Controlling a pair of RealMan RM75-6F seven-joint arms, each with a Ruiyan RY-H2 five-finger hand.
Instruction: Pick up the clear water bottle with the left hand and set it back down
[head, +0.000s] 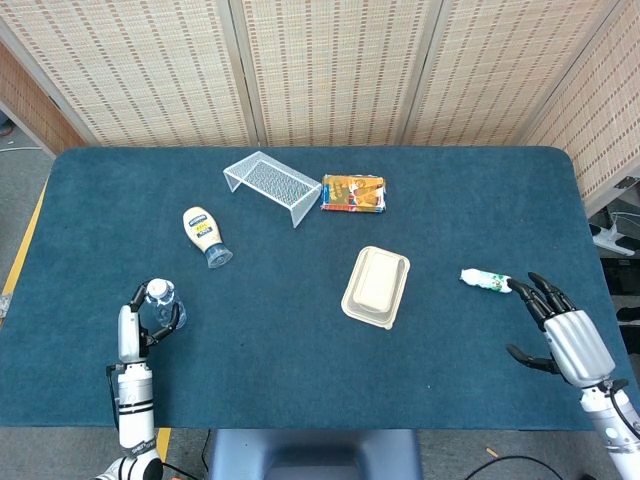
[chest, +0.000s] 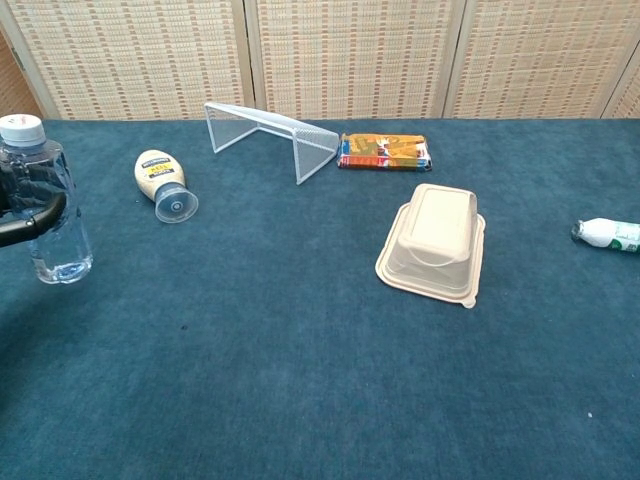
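Note:
The clear water bottle (head: 161, 301) with a white cap stands upright at the table's front left, seen larger in the chest view as the bottle (chest: 48, 205) at the left edge. My left hand (head: 140, 325) grips it, dark fingers (chest: 32, 222) curled round its middle. The bottle's base is at or just above the blue cloth; I cannot tell whether it touches. My right hand (head: 566, 335) hovers open at the front right, fingers spread, holding nothing; the chest view does not show it.
A mayonnaise bottle (head: 204, 234) lies behind the water bottle. A wire rack (head: 272, 184) and a snack packet (head: 354, 193) sit further back, a beige clamshell box (head: 377, 286) in the middle, and a small white bottle (head: 487, 281) just ahead of the right hand.

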